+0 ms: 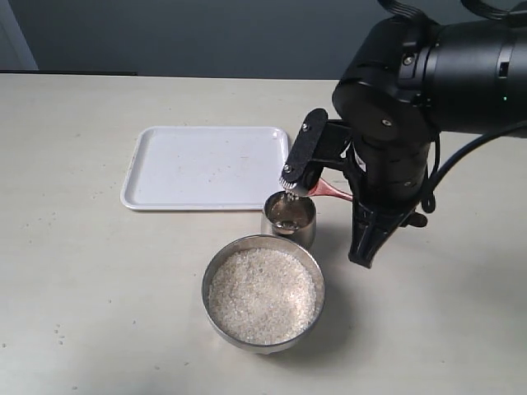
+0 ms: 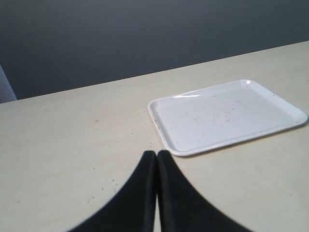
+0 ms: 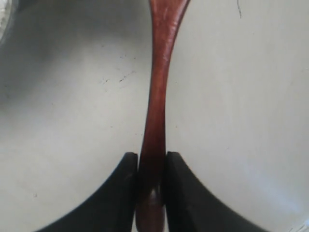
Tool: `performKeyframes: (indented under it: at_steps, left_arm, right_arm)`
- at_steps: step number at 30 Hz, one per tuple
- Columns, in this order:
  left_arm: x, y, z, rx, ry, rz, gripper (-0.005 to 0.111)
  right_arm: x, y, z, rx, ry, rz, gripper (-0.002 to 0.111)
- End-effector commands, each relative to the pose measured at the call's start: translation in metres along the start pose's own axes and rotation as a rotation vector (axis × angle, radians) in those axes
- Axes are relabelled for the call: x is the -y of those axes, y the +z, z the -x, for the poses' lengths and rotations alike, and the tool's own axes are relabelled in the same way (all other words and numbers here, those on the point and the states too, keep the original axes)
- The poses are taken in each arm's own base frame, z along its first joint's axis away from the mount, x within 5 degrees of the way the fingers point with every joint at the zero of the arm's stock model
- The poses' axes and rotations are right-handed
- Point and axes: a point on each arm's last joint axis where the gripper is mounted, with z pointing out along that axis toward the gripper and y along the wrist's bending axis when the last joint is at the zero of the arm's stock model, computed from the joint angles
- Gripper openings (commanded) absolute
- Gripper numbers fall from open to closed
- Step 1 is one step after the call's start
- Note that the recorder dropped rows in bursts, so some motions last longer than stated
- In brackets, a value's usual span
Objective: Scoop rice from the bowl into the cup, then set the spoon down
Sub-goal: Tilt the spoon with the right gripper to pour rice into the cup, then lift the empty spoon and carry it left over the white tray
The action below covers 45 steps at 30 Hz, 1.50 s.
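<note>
The wide steel bowl (image 1: 209,284) stands near the table's front and holds a level mass of rice (image 1: 262,295). Just behind it is the small steel cup (image 1: 300,232). The reddish-brown spoon (image 1: 332,189) (image 3: 157,92) is held over the cup, its head at the rim with a few grains dropping from it. My right gripper (image 3: 152,159) is shut on the spoon's handle near its end. The right arm (image 1: 395,123) looms right of the cup and hides the rest of the handle. My left gripper (image 2: 157,153) is shut on nothing, high over bare table, and is out of the exterior view.
A white rectangular tray (image 1: 206,167) (image 2: 227,113) lies behind and left of the cup. A few stray grains (image 2: 104,186) dot the table beside the left gripper. The table's far edge meets a dark wall.
</note>
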Motion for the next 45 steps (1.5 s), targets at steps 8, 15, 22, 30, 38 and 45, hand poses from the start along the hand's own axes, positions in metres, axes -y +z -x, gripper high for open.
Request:
performKeyframes:
  at_steps: [8,15,22,30,38,45]
  left_arm:
    - [0.000,-0.001,0.002,0.021,0.000,0.003,0.001]
    - [0.000,-0.001,0.002,0.021,0.000,0.003,0.001]
    - [0.000,-0.001,0.002,0.021,0.000,0.003,0.001]
    - [0.000,-0.001,0.002,0.021,0.000,0.003,0.001]
    - [0.000,-0.001,0.002,0.021,0.000,0.003,0.001]
    - [0.000,-0.001,0.002,0.021,0.000,0.003,0.001]
  right_arm:
    - [0.000,0.003,-0.002,-0.010,0.000,-0.030,-0.001]
    - [-0.002,0.002,0.000,-0.007,-0.021,-0.066,-0.001]
    - [-0.005,-0.001,0.003,0.005,-0.052,-0.095,-0.001]
    - [-0.010,0.003,0.001,-0.007,-0.082,-0.117,-0.001]
    - [-0.010,0.002,0.002,0.012,-0.070,-0.120,-0.001]
    - [0.000,-0.001,0.011,0.098,-0.056,-0.214,-0.001]
